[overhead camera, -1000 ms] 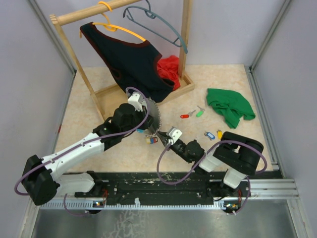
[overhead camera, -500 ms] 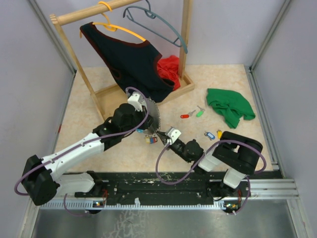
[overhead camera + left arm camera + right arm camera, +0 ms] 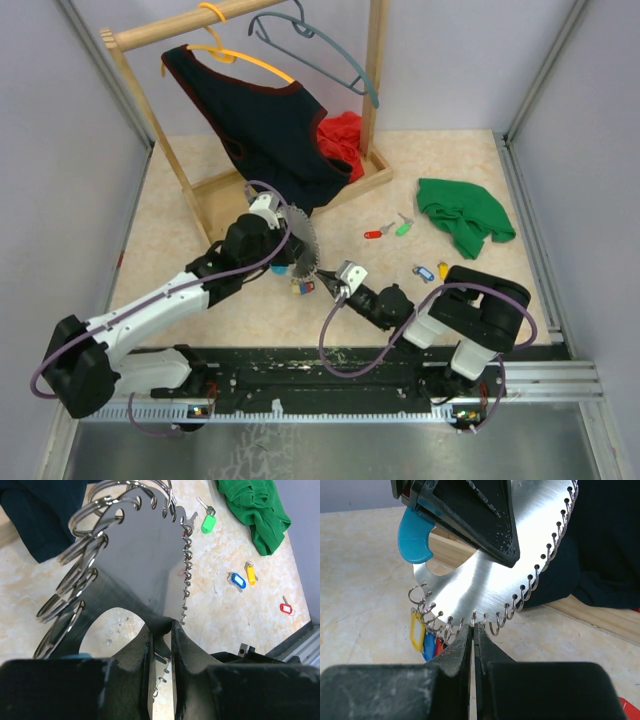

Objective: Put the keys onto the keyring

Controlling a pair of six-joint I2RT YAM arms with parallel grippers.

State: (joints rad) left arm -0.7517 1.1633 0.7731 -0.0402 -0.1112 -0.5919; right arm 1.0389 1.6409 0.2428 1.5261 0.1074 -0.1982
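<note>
The keyring (image 3: 302, 238) is a round silver plate with many small wire rings along its rim and a light-blue grip (image 3: 415, 540). My left gripper (image 3: 160, 626) is shut on the plate's edge (image 3: 145, 550) and holds it upright above the table. My right gripper (image 3: 473, 628) is shut, its tips pinching one small ring at the plate's bottom rim (image 3: 474, 615). Yellow (image 3: 417, 630) and blue (image 3: 428, 647) keys hang from rings to the left of it. Loose keys lie on the table: red (image 3: 373, 235), green (image 3: 404, 227), blue (image 3: 424, 272), yellow (image 3: 443, 269).
A wooden clothes rack (image 3: 200, 190) with a dark top (image 3: 270, 120) on an orange hanger stands behind the left arm. A red cloth (image 3: 343, 135) lies at its base. A green cloth (image 3: 462, 215) lies at the right. Grey walls enclose the table.
My right gripper's fingers have closed on a ring at the plate's rim. The left gripper has shifted the plate slightly to the left and tilted it.
</note>
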